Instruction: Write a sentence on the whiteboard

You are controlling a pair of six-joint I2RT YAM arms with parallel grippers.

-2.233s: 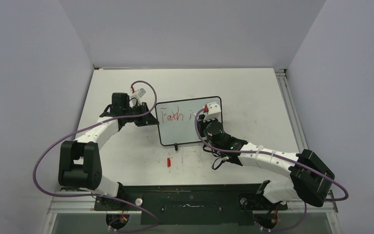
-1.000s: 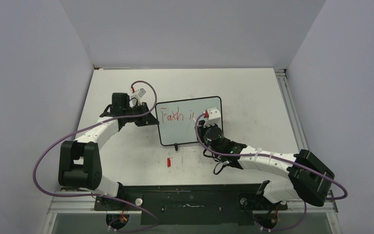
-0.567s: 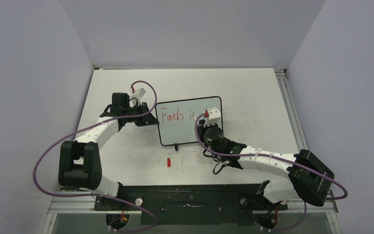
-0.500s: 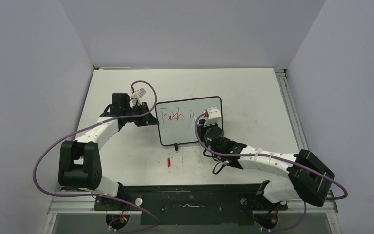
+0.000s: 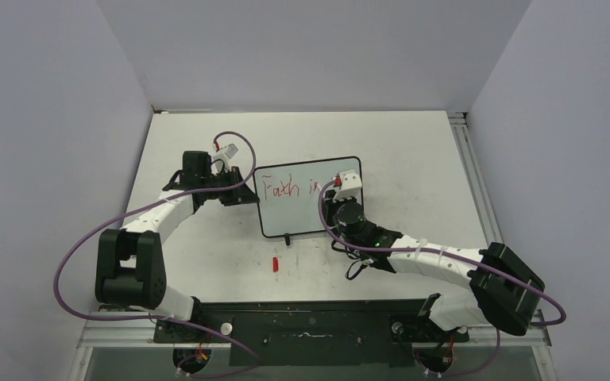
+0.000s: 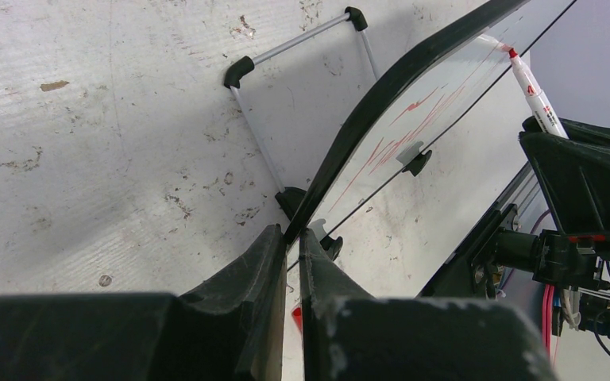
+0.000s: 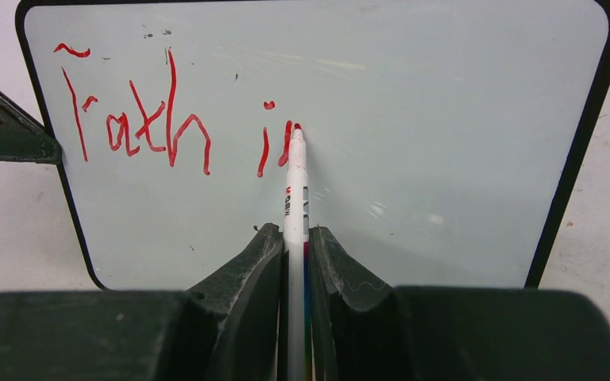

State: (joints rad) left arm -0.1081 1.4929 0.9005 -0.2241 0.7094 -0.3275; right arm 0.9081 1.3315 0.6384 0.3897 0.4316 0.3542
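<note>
The whiteboard stands tilted on its feet at mid-table, black-framed, its face filling the right wrist view. The sentence is red handwriting at the top left of the board, reading about "Faith in". My left gripper is shut on the board's left edge, its fingertips pinching the frame. My right gripper is shut on a white marker, whose red tip touches the board at the last stroke. The same marker shows past the board in the left wrist view.
A small red marker cap lies on the scuffed white tabletop in front of the board. Grey walls close in the back and both sides. A metal rail runs along the table's right edge. Purple cables loop off both arms.
My right gripper has shifted slightly with the marker, and the red stroke after the "i" has grown into an "n". The left arm and board have stayed still.
</note>
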